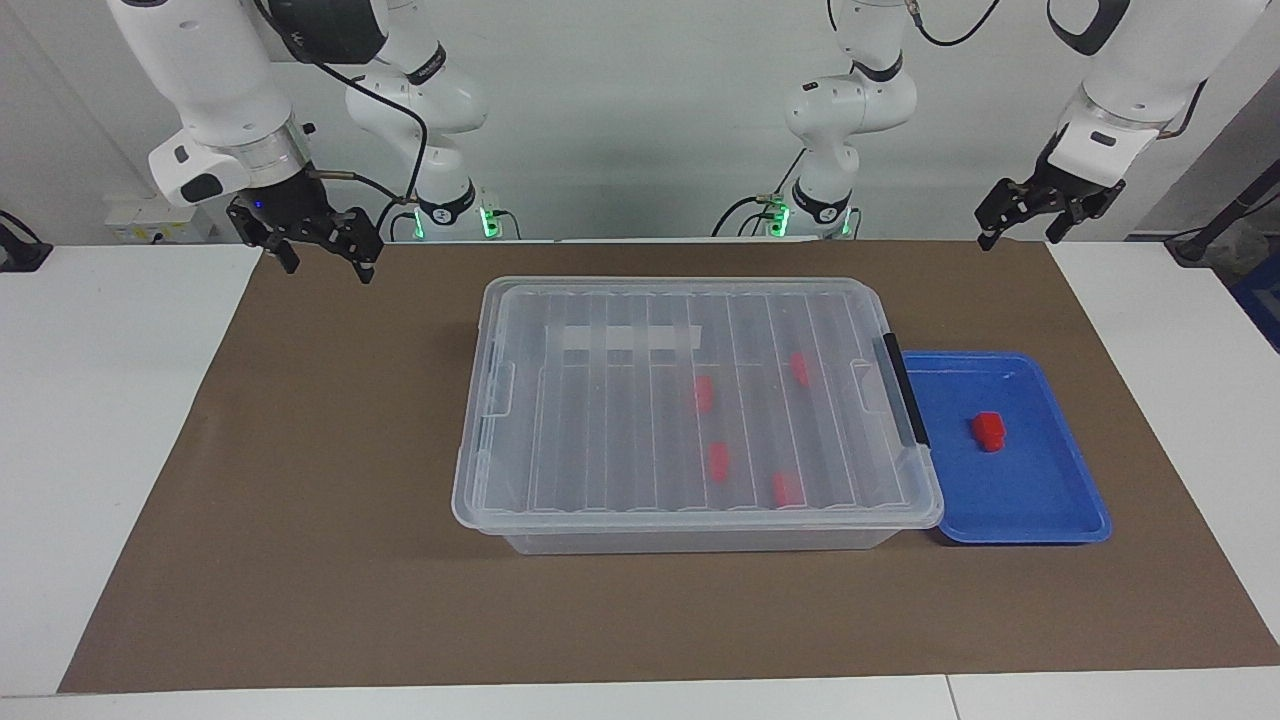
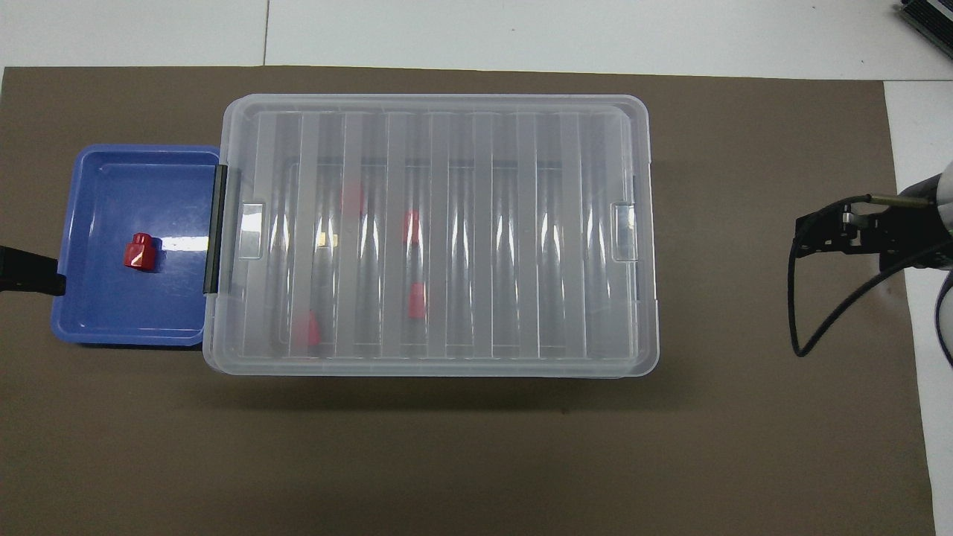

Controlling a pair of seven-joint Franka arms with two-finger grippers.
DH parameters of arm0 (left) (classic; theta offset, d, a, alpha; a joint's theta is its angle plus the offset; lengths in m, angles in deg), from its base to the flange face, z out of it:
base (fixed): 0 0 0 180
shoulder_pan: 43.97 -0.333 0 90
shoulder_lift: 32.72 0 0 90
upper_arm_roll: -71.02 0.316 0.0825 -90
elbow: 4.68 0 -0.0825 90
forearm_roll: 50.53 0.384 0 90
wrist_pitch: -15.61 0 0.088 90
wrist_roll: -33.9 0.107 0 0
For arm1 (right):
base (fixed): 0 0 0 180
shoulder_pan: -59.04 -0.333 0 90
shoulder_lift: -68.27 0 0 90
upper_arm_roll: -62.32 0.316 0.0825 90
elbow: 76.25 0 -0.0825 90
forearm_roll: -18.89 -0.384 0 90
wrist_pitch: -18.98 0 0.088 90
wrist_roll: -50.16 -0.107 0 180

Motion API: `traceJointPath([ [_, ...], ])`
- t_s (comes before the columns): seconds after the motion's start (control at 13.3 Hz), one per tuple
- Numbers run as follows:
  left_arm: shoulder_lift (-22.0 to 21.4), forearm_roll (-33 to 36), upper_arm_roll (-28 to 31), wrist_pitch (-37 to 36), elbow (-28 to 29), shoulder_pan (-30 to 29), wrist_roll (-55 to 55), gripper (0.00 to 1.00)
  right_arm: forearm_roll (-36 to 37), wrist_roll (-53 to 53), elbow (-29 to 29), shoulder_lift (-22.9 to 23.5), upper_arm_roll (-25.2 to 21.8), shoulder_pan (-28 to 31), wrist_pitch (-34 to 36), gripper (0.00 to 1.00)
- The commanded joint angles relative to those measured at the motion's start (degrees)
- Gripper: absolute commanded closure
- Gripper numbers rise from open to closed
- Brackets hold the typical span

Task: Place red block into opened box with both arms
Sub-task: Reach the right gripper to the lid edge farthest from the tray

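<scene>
The box (image 2: 439,234) sits mid-mat (image 2: 476,447) with its ribbed clear lid (image 2: 484,119) on, four red blocks showing blurred through it. Touching its black handle (image 2: 215,229), at the left arm's end, the blue tray (image 2: 97,313) holds one red block (image 2: 139,251). The left gripper (image 2: 30,272) is high up beyond the tray; the right gripper (image 2: 841,227) hangs over the mat's edge.

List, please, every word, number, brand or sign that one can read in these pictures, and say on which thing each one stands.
No text can be read in either view.
White strip seen through the lid of the clear box: looks blank through the ribs.
Ring at the right arm's joint: small dark lettering, too small to read.
Blue tray and red block: no marking seen.
</scene>
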Motion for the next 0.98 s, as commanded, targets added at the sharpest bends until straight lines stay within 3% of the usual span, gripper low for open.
traceJointPath([
  [0.0, -0.3, 0.9, -0.7, 3.0, 1.9, -0.9, 0.1, 0.00, -0.5, 1.0, -1.5, -1.1, 0.3, 0.2, -1.2, 0.00],
  [0.23, -0.1, 0.9, -0.7, 2.6, 1.6, -0.3, -0.1, 0.00, -0.5, 1.1, -1.5, -1.1, 0.5, 0.1, -1.4, 0.00],
  [0.53, -0.1, 0.9, -0.7, 2.5, 1.7, -0.3, -0.2, 0.00, -0.5, 0.7, -7.3, -1.4, 0.8, -0.6, -11.2, 0.04],
  [0.9, -0.2, 0.9, -0.7, 2.5, 1.7, -0.2, -0.2, 0.00, -0.5, -7.3, -12.5, 0.2, 0.8, -7.4, -19.7, 0.03],
])
